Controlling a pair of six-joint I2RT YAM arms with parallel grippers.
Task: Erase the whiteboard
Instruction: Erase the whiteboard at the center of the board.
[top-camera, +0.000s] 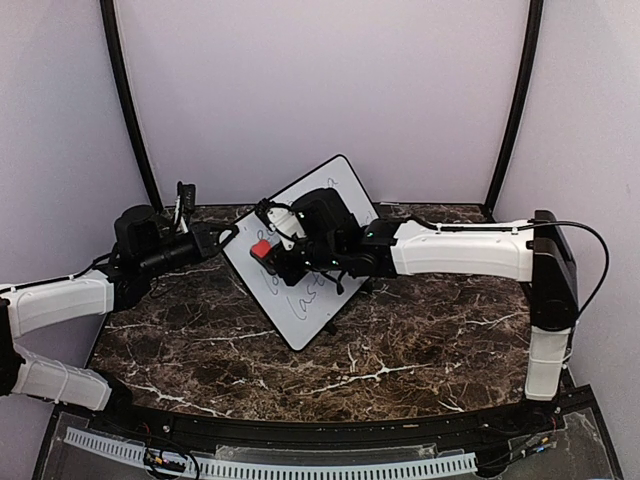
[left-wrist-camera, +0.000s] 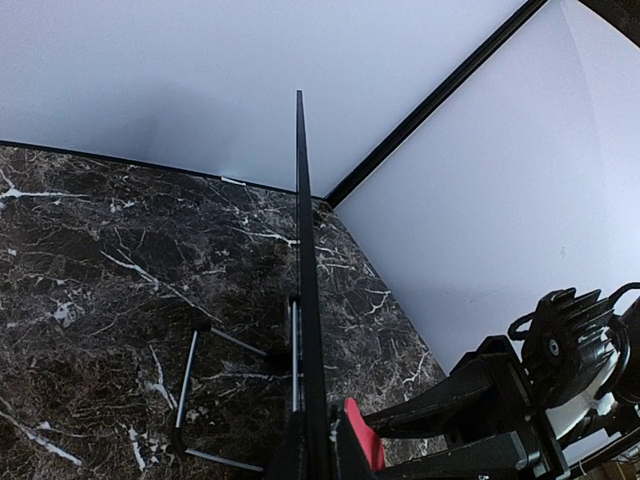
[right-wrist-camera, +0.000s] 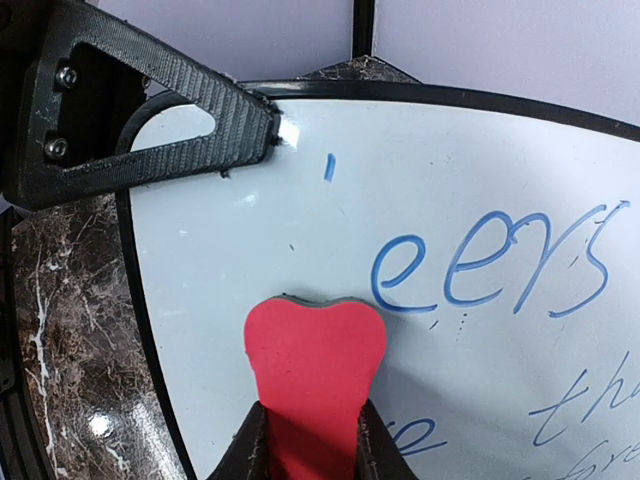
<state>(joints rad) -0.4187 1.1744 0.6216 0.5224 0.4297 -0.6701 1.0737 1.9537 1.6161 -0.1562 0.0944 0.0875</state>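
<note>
The whiteboard (top-camera: 300, 310) stands tilted on its wire stand mid-table, with blue handwriting (right-wrist-camera: 490, 265) on its face. My left gripper (top-camera: 225, 238) is shut on the board's left edge. In the left wrist view that black frame (left-wrist-camera: 303, 280) runs edge-on between the fingers of the left gripper (left-wrist-camera: 318, 440). One left finger (right-wrist-camera: 150, 130) lies over the board's corner in the right wrist view. My right gripper (right-wrist-camera: 312, 430) is shut on a red eraser (right-wrist-camera: 313, 360), which presses flat on the white surface (right-wrist-camera: 450, 180) just left of the writing. The eraser (top-camera: 261, 248) sits near the board's left edge.
The dark marble table (top-camera: 420, 340) stretches around the board. The wire stand (left-wrist-camera: 188, 385) props the board from behind. Grey walls and black corner posts (top-camera: 125, 110) close in the back. The right arm (top-camera: 460, 250) reaches across from the right.
</note>
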